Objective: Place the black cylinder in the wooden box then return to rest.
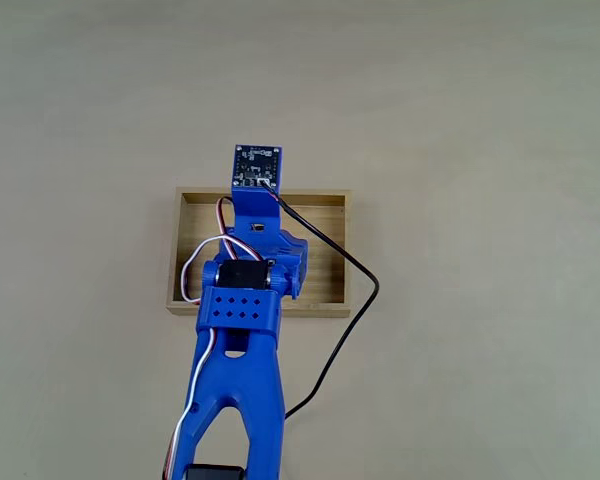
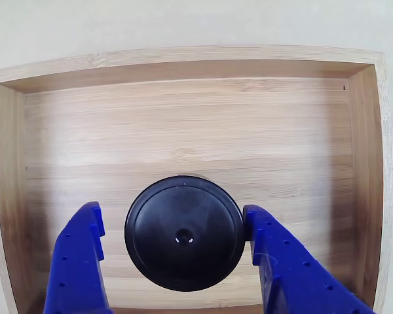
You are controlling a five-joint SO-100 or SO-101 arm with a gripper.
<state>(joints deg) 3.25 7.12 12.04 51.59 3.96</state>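
A blue robot arm (image 1: 242, 330) reaches over the wooden box (image 2: 196, 118). The black cylinder (image 2: 183, 233) stands on the box floor near its middle. The gripper (image 2: 177, 239) brackets it with fingers spread; a gap shows on the left, so it looks released.

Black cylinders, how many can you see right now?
1. The black cylinder stands upright inside the wooden box, between the gripper fingers in the other view. In the fixed view the arm covers that part of the box.
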